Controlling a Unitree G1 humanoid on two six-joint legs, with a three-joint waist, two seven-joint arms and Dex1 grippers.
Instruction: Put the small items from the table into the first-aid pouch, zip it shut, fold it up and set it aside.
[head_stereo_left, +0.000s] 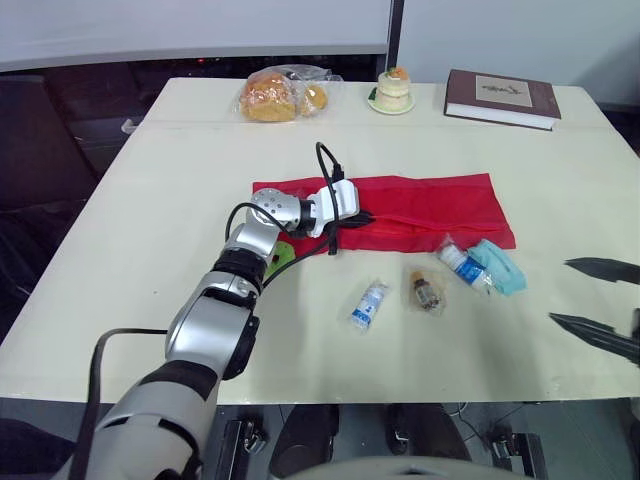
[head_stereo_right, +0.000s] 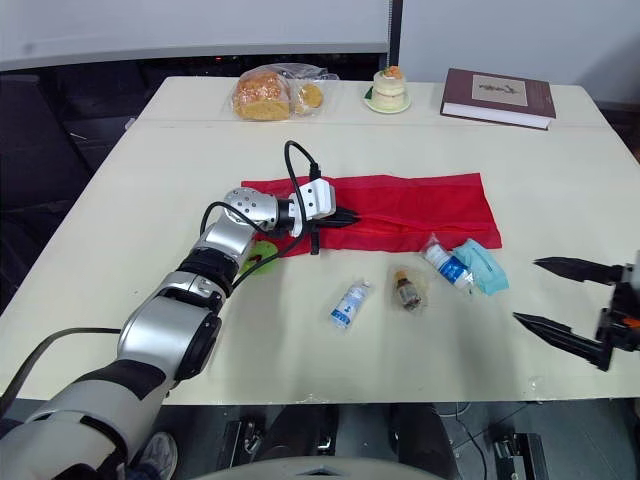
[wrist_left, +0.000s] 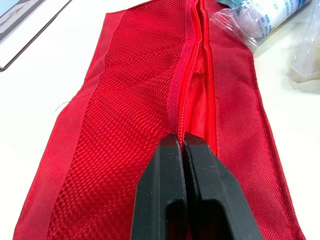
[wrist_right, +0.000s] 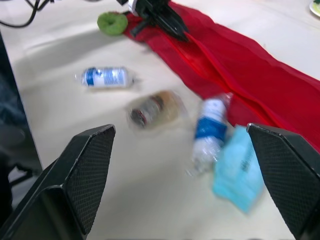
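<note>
Lying flat on the bench (head_stereo_left: 150, 230) at the middle of the frame, the red pouch (head_stereo_left: 430, 205) has its zip (wrist_left: 197, 65) gaping open along its length. The left gripper (head_stereo_left: 364, 216) is closed, its tips pressed together on the zip line near the pouch's left part; whether they pinch a pull I cannot tell. Below the pouch, right of centre, four small items lie loose on the bench: a vial (head_stereo_left: 369, 303), a brown packet (head_stereo_left: 426, 292), a wrapped bottle (head_stereo_left: 460, 262) and a teal pack (head_stereo_left: 500, 266) touching that bottle. A green ring (head_stereo_left: 283, 253) sits just beside the pouch's lower left corner. At the lower right edge the right gripper (head_stereo_right: 525, 291) is wide open, holding nothing, apart from the items. Along the top of the frame are bread (head_stereo_left: 270, 95), a cake (head_stereo_left: 391, 90) and a book (head_stereo_left: 503, 97).
</note>
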